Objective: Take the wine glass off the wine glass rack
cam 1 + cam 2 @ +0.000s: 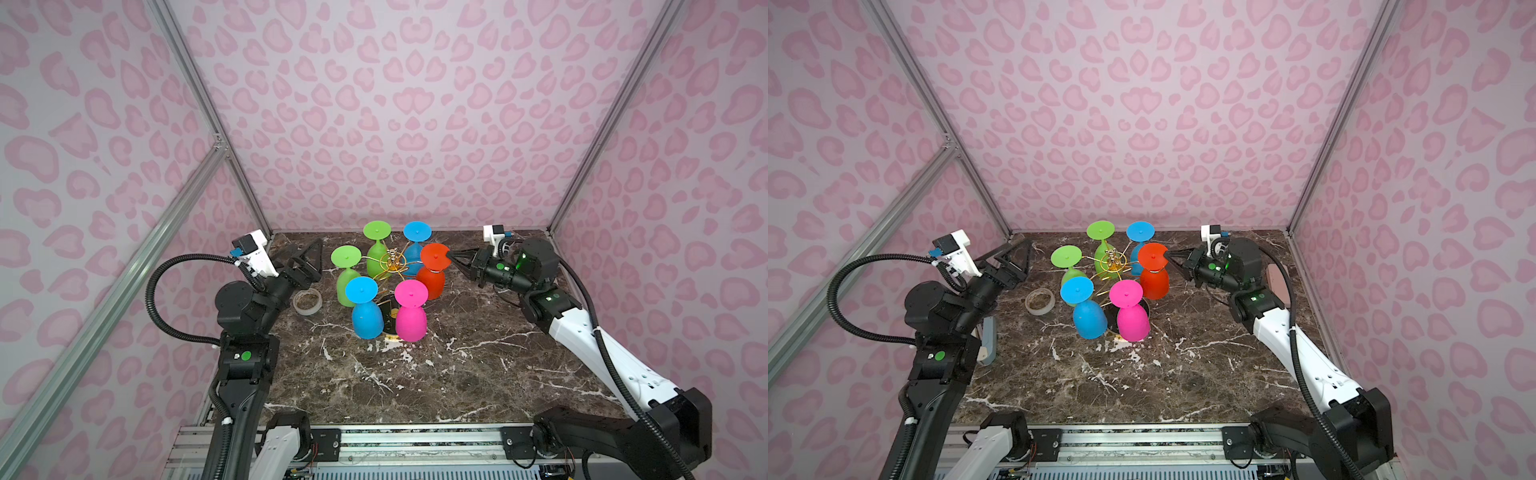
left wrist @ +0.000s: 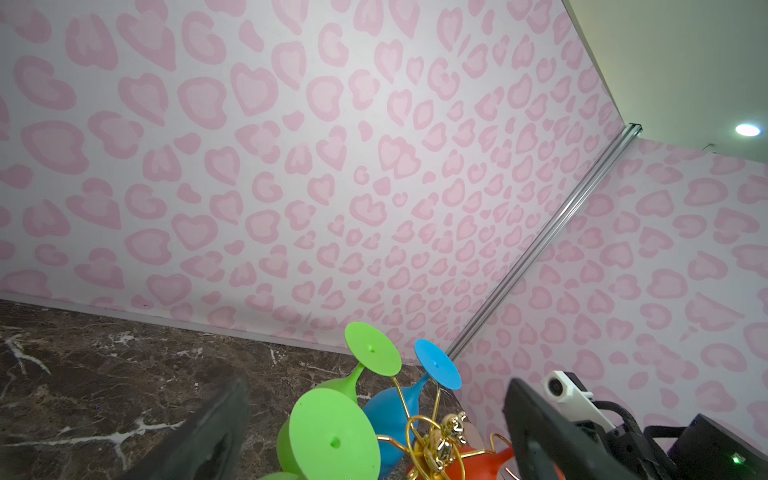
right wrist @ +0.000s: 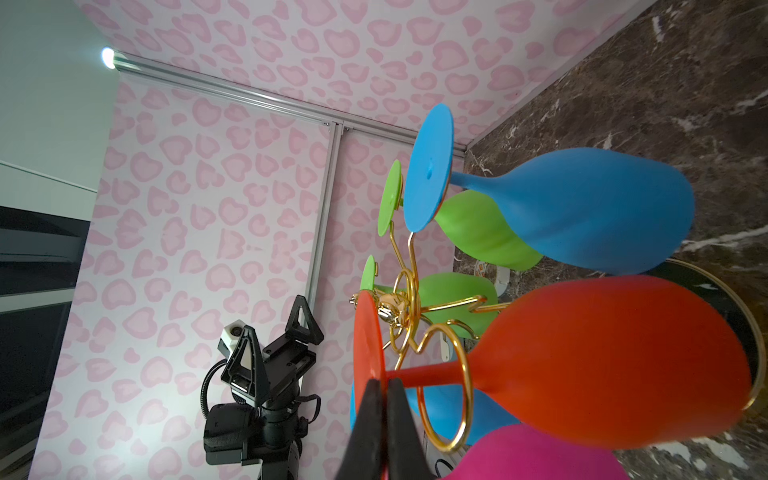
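While the left claw [image 1: 312, 259] hangs wide open off to the left of the action, gripping nothing, all eyes go to the right claw [image 1: 452, 254]. It reaches in from the right and is clamped tight on the red wine glass [image 1: 432, 282], right on the rim of its flat round foot. From the right wrist view, the two dark fingers [image 3: 370, 419] pinch the edge of that red disc and very nearly meet.

The glass hangs upside down, bowl toward the worktop [image 1: 436, 374]. Its stem sits inside one of the gold loops of the wine glass rack [image 1: 390, 264] (so it's on the rack, not off it). That puts it on the right side of the rack in both top views, toward the rear of the dark marbled surface.

Five more glasses hang around the same gold stem. Two green glasses [image 1: 347, 278] are on the left and at the rear. Two blue glasses [image 1: 365, 316] hang one front-left and one at the rear. A pink glass [image 1: 410, 316] is at the front, just beside the red one. The rack's round black base peeks out between the front blue and pink bowls.

A roll of tape [image 1: 307, 302] lies flat on the worktop, left of the rack and near the left arm.
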You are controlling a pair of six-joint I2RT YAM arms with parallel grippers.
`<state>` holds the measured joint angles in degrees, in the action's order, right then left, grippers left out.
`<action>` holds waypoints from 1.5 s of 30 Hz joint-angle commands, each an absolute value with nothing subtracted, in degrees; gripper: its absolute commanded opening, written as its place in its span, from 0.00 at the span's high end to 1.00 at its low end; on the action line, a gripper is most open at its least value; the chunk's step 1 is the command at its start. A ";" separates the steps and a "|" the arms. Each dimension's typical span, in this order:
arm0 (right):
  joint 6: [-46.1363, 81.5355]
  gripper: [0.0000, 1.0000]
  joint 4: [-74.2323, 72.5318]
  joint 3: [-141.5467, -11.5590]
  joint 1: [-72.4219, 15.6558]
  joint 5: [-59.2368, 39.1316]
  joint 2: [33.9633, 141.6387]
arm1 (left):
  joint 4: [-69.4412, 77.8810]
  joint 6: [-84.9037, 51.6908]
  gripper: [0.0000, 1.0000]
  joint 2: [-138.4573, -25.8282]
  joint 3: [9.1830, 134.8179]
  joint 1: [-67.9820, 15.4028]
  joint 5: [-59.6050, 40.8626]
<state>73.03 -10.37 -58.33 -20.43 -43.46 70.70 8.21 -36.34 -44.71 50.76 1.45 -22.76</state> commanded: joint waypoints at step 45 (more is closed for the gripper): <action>73.30 1.00 -12.66 -60.03 -24.34 -43.24 73.08 | 8.79 -37.53 0.03 -44.21 50.36 1.49 -24.62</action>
<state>74.06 -11.81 -59.68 -24.01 -43.03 72.77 7.75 -37.41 -44.38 50.65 1.45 -24.01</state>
